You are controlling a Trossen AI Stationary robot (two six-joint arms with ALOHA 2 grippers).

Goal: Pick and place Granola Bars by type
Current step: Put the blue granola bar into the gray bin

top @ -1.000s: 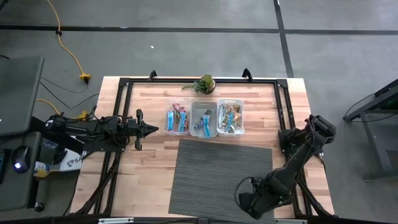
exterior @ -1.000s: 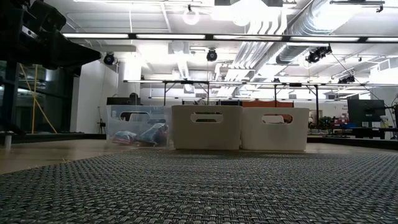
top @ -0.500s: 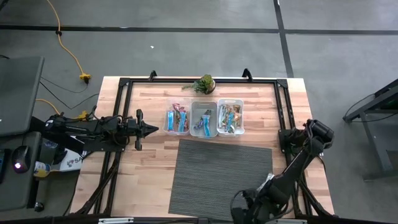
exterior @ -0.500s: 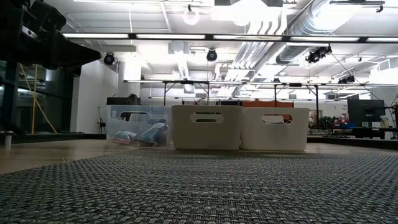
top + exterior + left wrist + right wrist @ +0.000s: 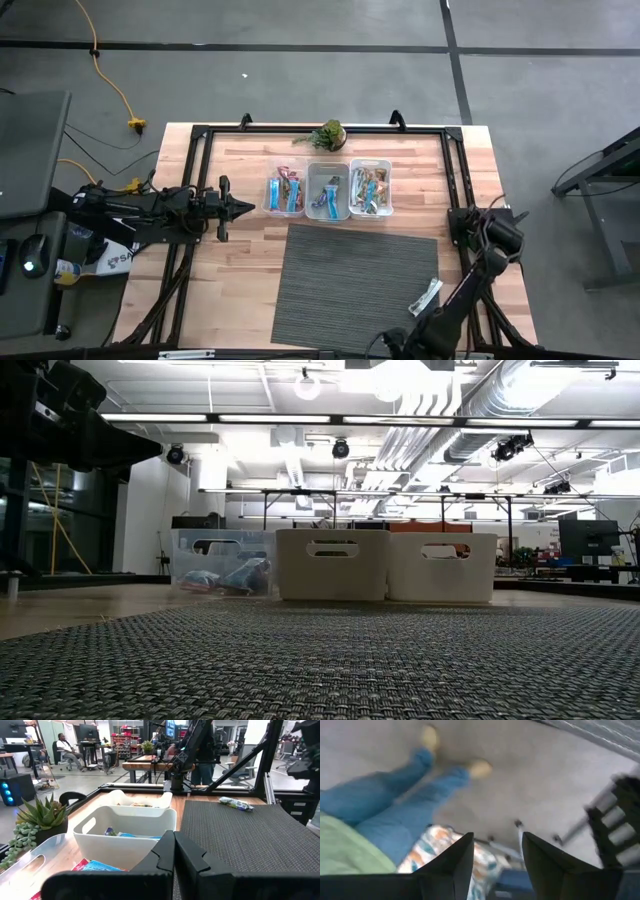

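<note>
Three bins stand side by side at the table's far middle: the left bin (image 5: 287, 190) holds blue and pink-red bars, the middle bin (image 5: 328, 191) a blue bar, the right bin (image 5: 370, 190) several mixed bars. One white-silver bar (image 5: 425, 297) lies flat on the grey mat's (image 5: 350, 285) right edge; it also shows in the left wrist view (image 5: 236, 803). My left gripper (image 5: 245, 208) is shut and empty, level above the table left of the bins. My right gripper (image 5: 495, 862) is open and empty, down past the table's near edge (image 5: 395, 347).
A small green plant (image 5: 328, 134) stands behind the bins. A black frame (image 5: 200, 135) runs round the table. The right wrist view looks down at the floor and a person's legs in blue trousers (image 5: 395, 805). The mat in front of the bins bears only the one bar.
My right gripper has swung toward the table's near edge and past it, out over the floor. The white-silver bar, which the arm covered before, now shows lying on the mat's right edge.
</note>
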